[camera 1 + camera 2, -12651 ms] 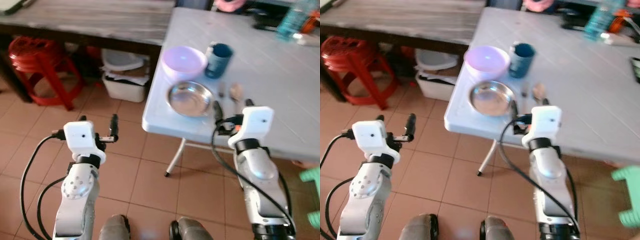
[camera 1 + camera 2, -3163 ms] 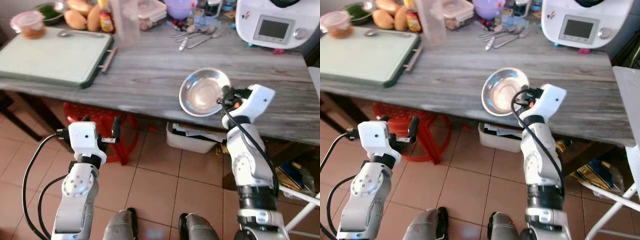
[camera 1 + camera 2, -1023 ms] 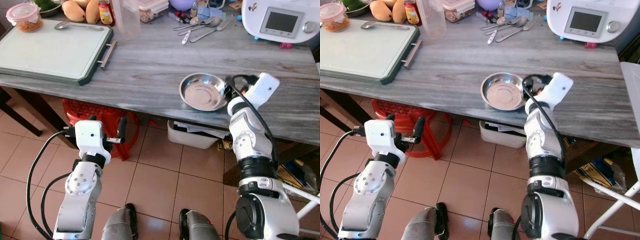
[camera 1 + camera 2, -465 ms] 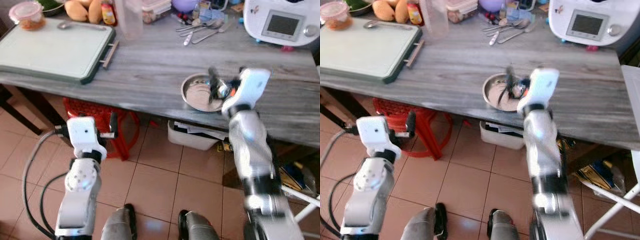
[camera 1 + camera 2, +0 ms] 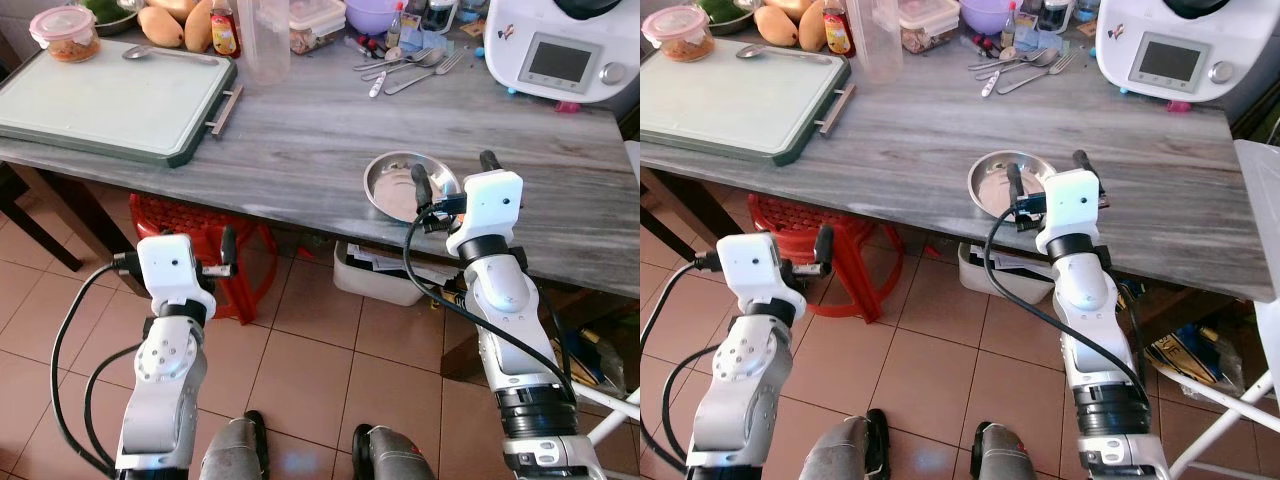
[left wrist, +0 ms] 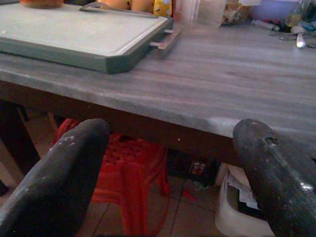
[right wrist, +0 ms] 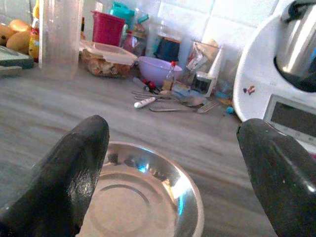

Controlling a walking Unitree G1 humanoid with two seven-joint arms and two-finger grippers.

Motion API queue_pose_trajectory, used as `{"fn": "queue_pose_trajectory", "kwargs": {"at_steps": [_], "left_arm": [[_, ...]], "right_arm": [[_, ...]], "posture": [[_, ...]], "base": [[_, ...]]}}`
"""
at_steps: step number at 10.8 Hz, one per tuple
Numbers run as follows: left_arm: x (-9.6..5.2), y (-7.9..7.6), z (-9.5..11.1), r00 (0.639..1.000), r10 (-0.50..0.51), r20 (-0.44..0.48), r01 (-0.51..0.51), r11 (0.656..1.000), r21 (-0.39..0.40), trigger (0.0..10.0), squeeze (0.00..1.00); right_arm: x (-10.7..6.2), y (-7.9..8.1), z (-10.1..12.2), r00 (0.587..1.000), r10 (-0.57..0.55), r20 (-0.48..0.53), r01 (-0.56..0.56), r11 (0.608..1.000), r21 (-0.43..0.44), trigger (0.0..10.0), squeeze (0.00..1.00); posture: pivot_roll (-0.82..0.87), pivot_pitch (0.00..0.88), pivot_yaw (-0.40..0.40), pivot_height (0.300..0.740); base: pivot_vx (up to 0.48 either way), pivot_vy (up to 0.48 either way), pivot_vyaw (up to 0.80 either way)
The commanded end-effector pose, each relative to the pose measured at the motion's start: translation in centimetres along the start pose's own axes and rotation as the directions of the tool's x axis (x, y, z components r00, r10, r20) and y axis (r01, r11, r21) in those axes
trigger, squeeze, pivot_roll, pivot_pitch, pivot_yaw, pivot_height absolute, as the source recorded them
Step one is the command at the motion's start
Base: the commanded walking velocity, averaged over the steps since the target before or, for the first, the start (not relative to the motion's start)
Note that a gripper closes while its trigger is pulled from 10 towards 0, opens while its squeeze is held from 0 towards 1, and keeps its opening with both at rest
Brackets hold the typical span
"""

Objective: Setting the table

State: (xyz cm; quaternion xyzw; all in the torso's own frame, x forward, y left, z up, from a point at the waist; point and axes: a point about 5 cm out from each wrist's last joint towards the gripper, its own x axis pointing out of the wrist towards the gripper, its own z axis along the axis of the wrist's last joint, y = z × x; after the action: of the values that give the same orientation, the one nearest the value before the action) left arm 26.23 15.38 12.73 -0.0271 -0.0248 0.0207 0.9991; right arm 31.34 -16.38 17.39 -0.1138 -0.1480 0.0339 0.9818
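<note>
A steel bowl [image 5: 408, 186] sits upright near the front edge of a grey wooden counter [image 5: 300, 130], right of centre. The right gripper [image 5: 450, 172] hovers just above and in front of it, fingers spread wide and holding nothing; the bowl lies low between and beyond the two fingers [image 7: 64, 173] without touching them. The right wrist view adds what lies farther back: a purple bowl [image 7: 157, 66], loose cutlery [image 7: 163, 101], jars and a white kitchen appliance [image 7: 276, 94]. The left gripper [image 5: 225, 255], fingers also apart, hangs just above counter height near a red stool [image 6: 131, 173], with a green cutting board [image 5: 105, 100] on the counter's far left.
</note>
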Motion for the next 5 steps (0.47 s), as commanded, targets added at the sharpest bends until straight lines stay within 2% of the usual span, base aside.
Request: {"fn": "queue_pose_trajectory", "kwargs": {"at_steps": [1, 3, 4, 5], "left_arm": [[0.03, 0.09, -0.34, 1.000, 0.009, -0.021, -0.009, 1.000, 0.002, 10.0, 0.00], [0.01, 0.04, -0.29, 1.000, 0.011, -0.019, -0.011, 1.000, 0.001, 10.0, 0.00], [-0.08, 0.11, -0.36, 1.000, 0.013, -0.022, -0.013, 1.000, 0.001, 10.0, 0.00], [-0.08, 0.13, -0.39, 1.000, 0.015, -0.023, -0.015, 1.000, 0.000, 10.0, 0.00]], "right_arm": [[-0.12, 0.01, 0.35, 1.000, -0.011, 0.003, 0.011, 1.000, -0.010, 10.0, 0.00], [-0.15, 0.49, -0.02, 0.999, -0.021, -0.028, 0.020, 0.999, -0.041, 10.0, 0.00], [-0.17, 0.75, -0.30, 0.999, -0.009, -0.051, 0.009, 1.000, 0.000, 10.0, 0.00], [-0.10, 0.84, -0.42, 0.998, -0.018, -0.058, 0.017, 0.999, -0.030, 10.0, 0.00]], "posture": [[-0.03, 0.139, -0.017, 0.740], [-0.03, 0.143, -0.020, 0.740], [-0.03, 0.146, -0.022, 0.740], [-0.03, 0.147, -0.024, 0.740]], "base": [[0.000, 0.000, 0.00], [0.000, 0.000, 0.00], [0.000, 0.000, 0.00], [-0.247, 0.000, 0.00]]}}
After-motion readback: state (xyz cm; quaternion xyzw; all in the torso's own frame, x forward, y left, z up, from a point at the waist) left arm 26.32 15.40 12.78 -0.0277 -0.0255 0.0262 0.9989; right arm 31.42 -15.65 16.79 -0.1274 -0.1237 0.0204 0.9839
